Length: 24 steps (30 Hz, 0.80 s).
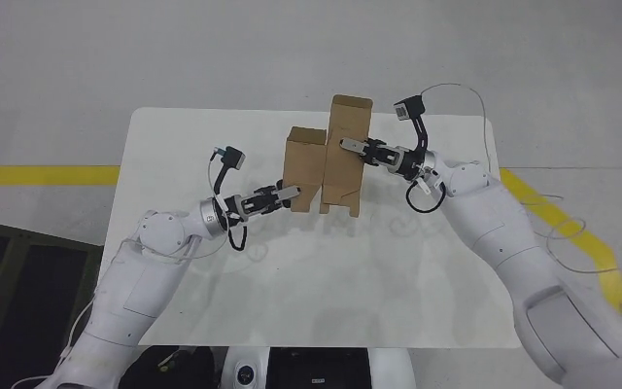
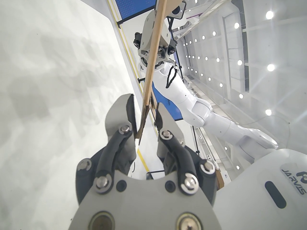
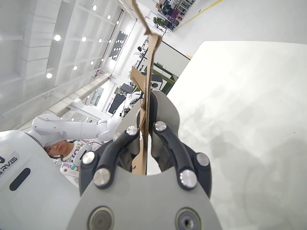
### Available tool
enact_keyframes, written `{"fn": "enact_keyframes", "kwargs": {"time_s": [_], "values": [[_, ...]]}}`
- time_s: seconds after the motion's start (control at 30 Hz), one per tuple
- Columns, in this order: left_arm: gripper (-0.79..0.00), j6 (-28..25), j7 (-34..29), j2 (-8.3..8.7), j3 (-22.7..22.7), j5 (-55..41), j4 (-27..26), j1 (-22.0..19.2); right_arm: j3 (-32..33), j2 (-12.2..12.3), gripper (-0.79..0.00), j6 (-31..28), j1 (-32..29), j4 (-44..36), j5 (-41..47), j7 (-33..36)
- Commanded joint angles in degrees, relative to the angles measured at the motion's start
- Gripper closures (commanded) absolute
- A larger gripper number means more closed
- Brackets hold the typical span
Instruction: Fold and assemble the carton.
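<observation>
While the carton (image 1: 330, 160) is held level over the table (image 1: 321, 292) in the top view, an arm meets it from each side. In the left wrist view, the left gripper (image 2: 145, 107) has its jaws apart around the carton's edge. In the right wrist view, the right gripper (image 3: 147, 101) is clamped on the carton.

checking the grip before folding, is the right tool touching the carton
Touching. The right wrist view shows the right tool with its jaws closed on the carton, the cardboard edge pinched with no gap on either side.

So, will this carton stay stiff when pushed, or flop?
Panels probably stiff: the carton stays straight, unsagging, between left gripper and right gripper. Its flaps look kinked, so may flop. Flattened thin, it likely drops if released.
</observation>
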Motion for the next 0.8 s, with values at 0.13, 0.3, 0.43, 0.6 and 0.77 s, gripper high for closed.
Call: {"fn": "enact_keyframes", "kwargs": {"time_s": [0.13, 0.3, 0.43, 0.6, 0.77], "values": [[0.000, 0.7, -0.6, -0.10, 0.2, -0.7, 0.9, -0.6, 1.1, -0.1, -0.459, 0.4, -0.1, 0.5, -0.9, 0.3], [0.000, 1.9, -0.7, -0.21, 0.0, -1.3, 2.0, -1.8, 2.5, -0.2, -0.785, -0.2, -0.4, 1.5, -1.5, -0.4], [0.000, 4.4, -3.0, 0.00, -0.7, -0.5, 3.4, -4.0, 3.4, 0.3, -0.785, 0.9, 0.3, 1.9, -4.4, 0.9], [0.000, 3.7, -11.1, 0.45, -1.7, -0.8, 6.3, -7.7, 5.1, 1.9, -0.785, 3.6, 0.4, 0.7, -7.8, 3.6], [0.000, 6.7, -21.5, 0.97, -1.9, -1.8, 10.8, -12.2, 7.7, 4.0, -0.785, 6.5, -1.6, -3.3, -6.9, 6.5]]}}
